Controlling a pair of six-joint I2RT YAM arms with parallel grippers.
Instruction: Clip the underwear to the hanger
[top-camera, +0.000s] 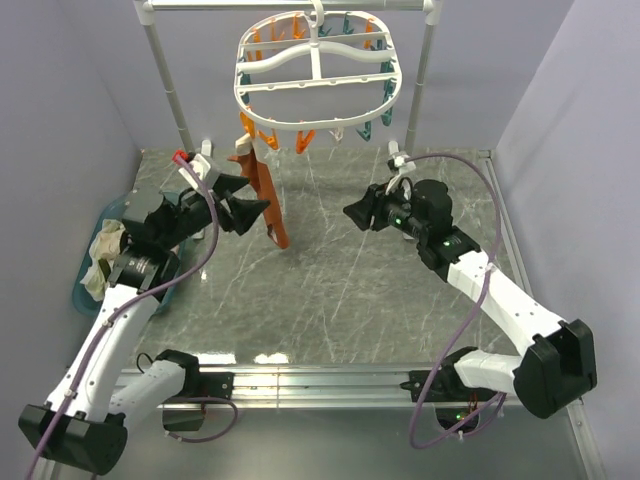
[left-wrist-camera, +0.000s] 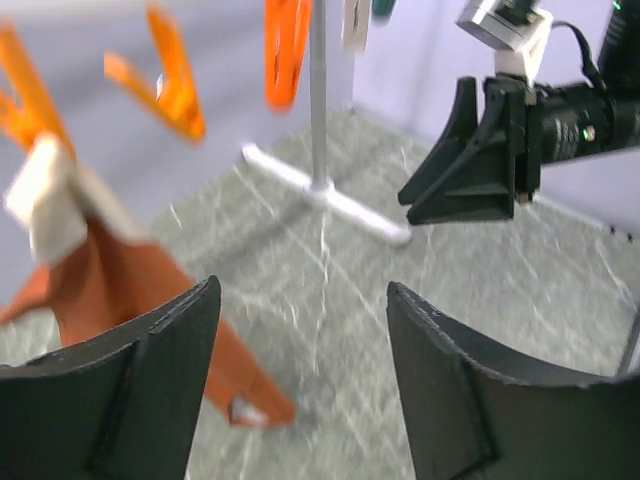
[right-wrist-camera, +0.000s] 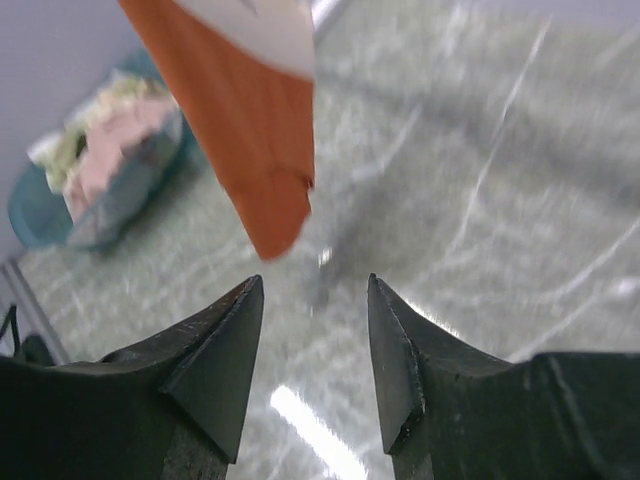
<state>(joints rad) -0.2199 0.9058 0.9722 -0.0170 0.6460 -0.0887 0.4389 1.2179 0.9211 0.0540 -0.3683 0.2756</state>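
Note:
The white oval hanger (top-camera: 315, 75) hangs from the rack's top bar, with orange and teal clothespins (top-camera: 305, 140) under it. The rust-orange underwear (top-camera: 268, 200) dangles from the hanger's left front side, and its lower tip hangs well above the table. My left gripper (top-camera: 252, 197) is open and empty just left of the underwear. In the left wrist view the underwear (left-wrist-camera: 120, 270) with its beige waistband (left-wrist-camera: 45, 210) hangs beside the left finger of the left gripper (left-wrist-camera: 303, 290). My right gripper (top-camera: 350, 213) is open and empty to the right of the underwear, which hangs ahead of it (right-wrist-camera: 250, 130) in the right wrist view (right-wrist-camera: 313, 285).
A teal basket (top-camera: 85, 290) with a pale pink and cream clothes pile (top-camera: 105, 250) sits at the table's left edge; it also shows in the right wrist view (right-wrist-camera: 90, 170). The white rack's poles (top-camera: 165, 70) stand at the back, with feet on the table (left-wrist-camera: 330, 200).

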